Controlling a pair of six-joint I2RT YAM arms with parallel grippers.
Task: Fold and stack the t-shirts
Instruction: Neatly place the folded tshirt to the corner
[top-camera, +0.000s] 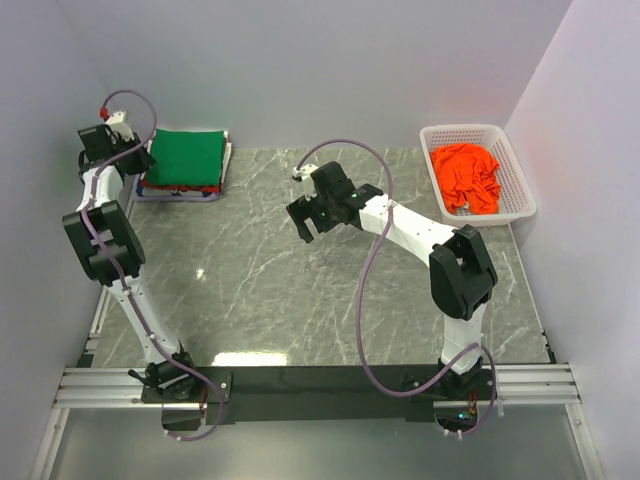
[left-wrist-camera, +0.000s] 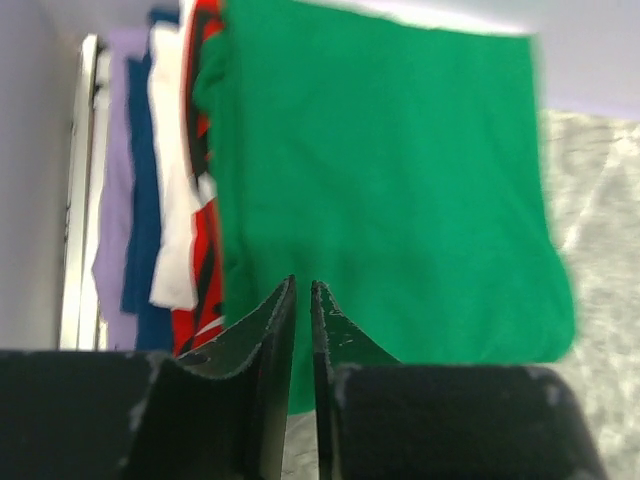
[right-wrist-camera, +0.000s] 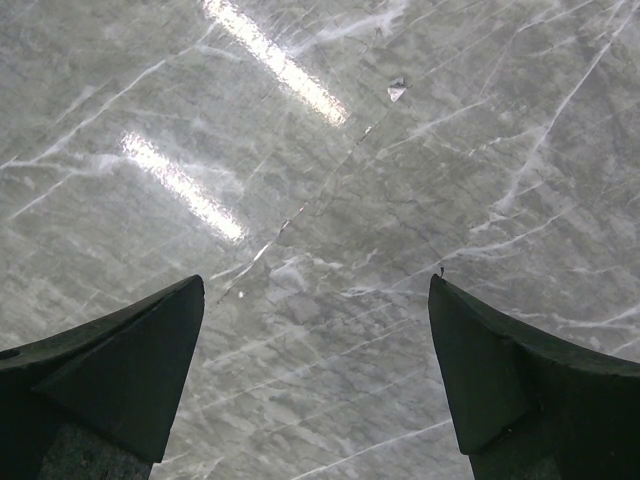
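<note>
So far: most of the job looks done, I think. One piece is left to fold.
Table (top-camera: 300, 260): big grey marble top. It is bare in the middle of the top view, and nothing is spread out on it for folding.
Stack (top-camera: 180, 190): sits in the upper left of the top view, at the table's corner.
Green t-shirt (top-camera: 185, 157): folded flat and lying on top of the stack.
Red t-shirt (left-wrist-camera: 205, 120): folded right under the green one. Only its edge peeks out, on the left of the left wrist view.
Other folded clothes (left-wrist-camera: 140, 200): white, blue and purple layers lower in the same pile.
Basket (top-camera: 462, 130): white, in the upper right of the top view.
Orange t-shirt (top-camera: 467, 177): crumpled up inside the basket and not folded yet. It needs to be taken out, folded and put on the green one.
Right end effector (right-wrist-camera: 316, 285): wide open and holding nothing. It is over bare table in the centre of the top view, well apart from the basket.
Left end effector (left-wrist-camera: 302, 292): at the left edge of the green t-shirt. Its fingers are almost together with only a thin slit, and nothing is between them.
</note>
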